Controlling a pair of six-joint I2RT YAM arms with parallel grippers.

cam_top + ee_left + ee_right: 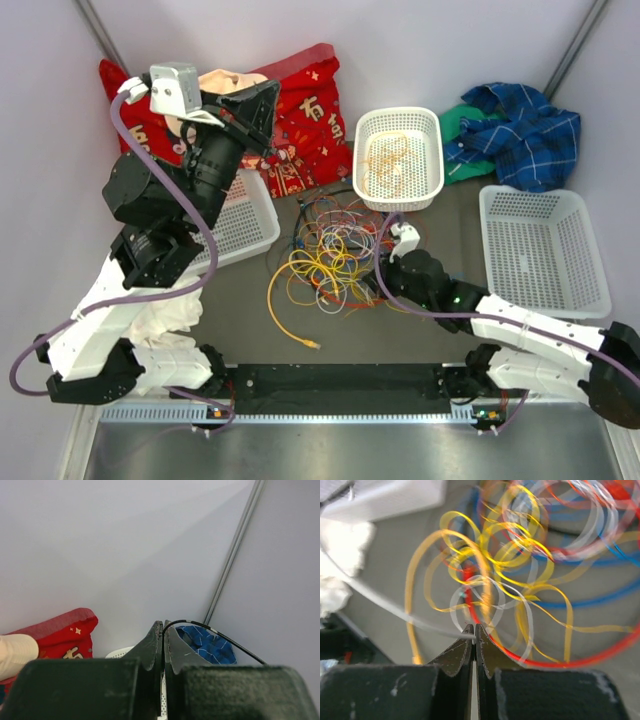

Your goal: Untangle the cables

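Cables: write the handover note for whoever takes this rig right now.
Left gripper: shut, with a thin black cable pinched at its tips, held up near the red cushion.
Right gripper: shut at the edge of the tangle, apparently on a whitish cable; that view is blurred.
Done: one thin yellow-orange cable separated, in the back white basket; one yellow cable trails toward the near edge.
Left: nearly the whole tangle.

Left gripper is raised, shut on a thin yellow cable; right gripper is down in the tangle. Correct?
No: the left wrist view shows the cable in the left gripper is black, not yellow. The right gripper is indeed in the tangle.
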